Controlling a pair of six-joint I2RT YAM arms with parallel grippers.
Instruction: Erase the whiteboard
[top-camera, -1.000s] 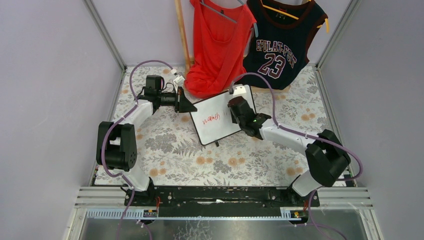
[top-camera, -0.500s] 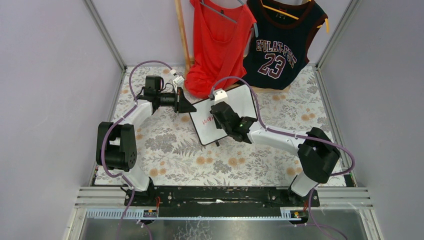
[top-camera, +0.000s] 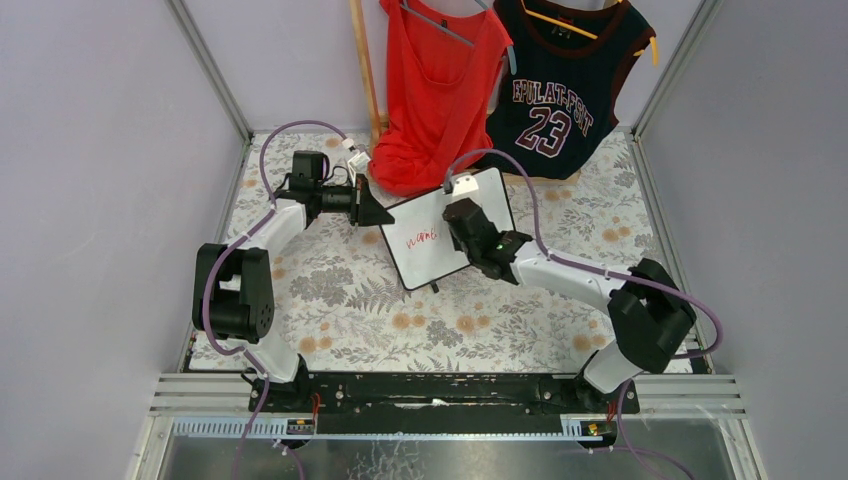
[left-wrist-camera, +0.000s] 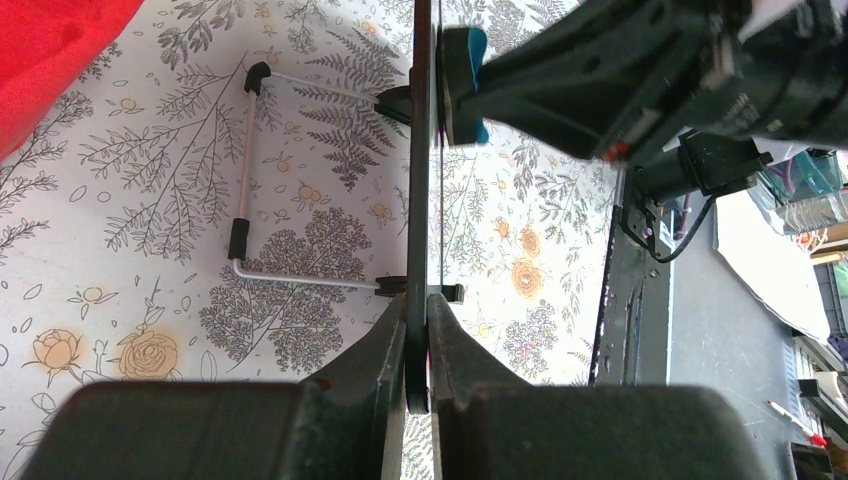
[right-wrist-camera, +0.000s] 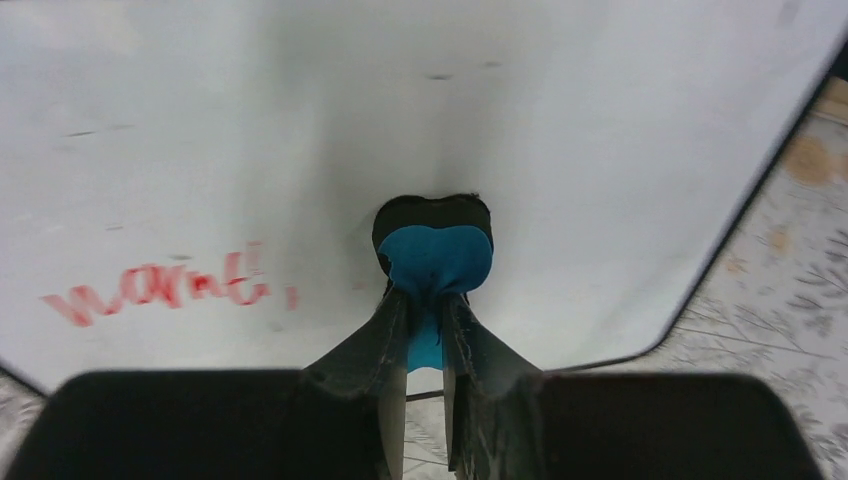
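The whiteboard stands propped just beyond the middle of the floral table. Its edge at ten o'clock is clenched between the fingers of the left gripper. The right gripper is clamped on a small blue eraser, which is held against the white face. Red writing is seen at about eight o'clock from the eraser — partly wiped. The stroke is best swept toward nine o'clock and slightly downward. Pad contact should be kept even and pressure modest, so that the board is not pushed out of the bracing grip. The whole word should be overlapped — the stray mark after its last letter included.
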